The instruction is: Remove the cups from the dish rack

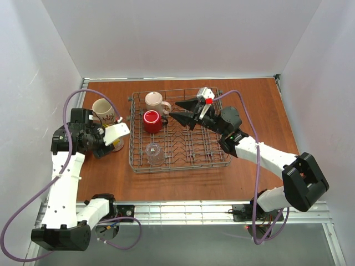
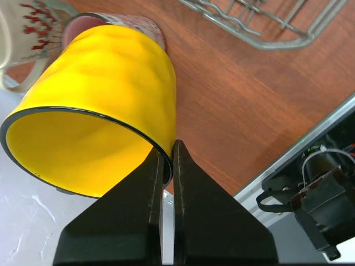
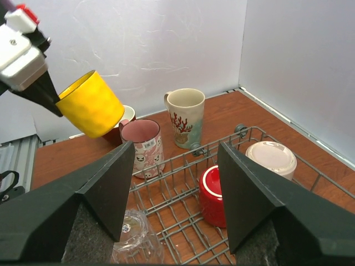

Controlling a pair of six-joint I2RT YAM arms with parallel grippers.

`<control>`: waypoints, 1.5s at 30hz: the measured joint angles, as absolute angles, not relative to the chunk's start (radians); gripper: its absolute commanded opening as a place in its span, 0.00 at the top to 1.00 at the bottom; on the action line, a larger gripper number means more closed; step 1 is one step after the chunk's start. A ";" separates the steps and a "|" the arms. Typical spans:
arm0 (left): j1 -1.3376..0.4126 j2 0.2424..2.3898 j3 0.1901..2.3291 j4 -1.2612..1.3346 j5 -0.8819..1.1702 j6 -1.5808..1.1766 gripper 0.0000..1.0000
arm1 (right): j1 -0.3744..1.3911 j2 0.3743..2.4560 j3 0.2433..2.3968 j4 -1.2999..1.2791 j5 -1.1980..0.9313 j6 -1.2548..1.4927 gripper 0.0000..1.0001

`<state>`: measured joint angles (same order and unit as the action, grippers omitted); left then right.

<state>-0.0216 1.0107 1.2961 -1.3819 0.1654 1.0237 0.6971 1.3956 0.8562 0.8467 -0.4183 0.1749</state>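
Observation:
The grey wire dish rack (image 1: 216, 158) sits mid-table. Inside it are an upside-down beige cup (image 1: 154, 100), an upside-down red cup (image 1: 151, 121) and a clear glass (image 1: 155, 152) lying near the front left. My right gripper (image 1: 178, 111) hovers open over the rack, to the right of the red cup (image 3: 213, 194), holding nothing. Left of the rack, my left gripper (image 2: 168, 160) is shut on the rim of a tilted yellow cup (image 2: 100, 111), lifted above the table. Under and behind it stand a pink cup (image 3: 143, 145), a cream coral-patterned cup (image 3: 186, 116) and a dark red cup (image 3: 113, 136).
White walls close in the table on the left, back and right. The metal rail of the table's front edge (image 2: 310, 138) runs close to the left gripper. Bare brown tabletop (image 1: 260, 111) lies to the right of the rack.

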 measured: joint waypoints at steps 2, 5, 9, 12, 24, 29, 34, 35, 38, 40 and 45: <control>-0.022 0.989 1.250 -1.372 0.168 1.067 1.00 | 0.697 1.394 0.854 0.844 -0.417 0.173 0.44; -0.022 0.986 1.158 -1.374 0.168 1.117 1.00 | 0.697 1.394 0.854 0.837 -0.417 0.170 0.43; -0.022 1.034 1.081 -1.384 0.158 1.162 1.00 | 0.697 1.394 0.854 0.828 -0.412 0.155 0.43; -0.022 1.037 1.063 -1.378 0.144 1.187 1.00 | 0.697 1.394 0.854 0.820 -0.405 0.148 0.43; -0.049 1.040 0.871 -1.366 0.075 1.253 1.00 | 0.697 1.409 0.854 0.807 -0.397 0.138 0.42; -0.057 1.046 0.817 -1.345 0.026 1.261 1.00 | 0.697 1.409 0.854 0.807 -0.394 0.122 0.41; -0.071 1.054 0.762 -1.304 -0.028 1.265 1.00 | 0.697 1.409 0.854 0.802 -0.390 0.113 0.41; -0.075 1.054 0.760 -1.295 -0.038 1.265 1.00 | 0.697 1.409 0.854 0.802 -0.389 0.110 0.41; -0.086 1.054 0.751 -1.267 -0.056 1.264 0.98 | 0.697 1.409 0.854 0.802 -0.387 0.101 0.40; -0.091 1.053 0.747 -1.258 -0.064 1.264 0.89 | 0.697 1.409 0.854 0.800 -0.386 0.098 0.39; -0.099 1.055 0.745 -1.250 -0.067 1.260 0.64 | 0.697 1.410 0.855 0.781 -0.384 0.093 0.34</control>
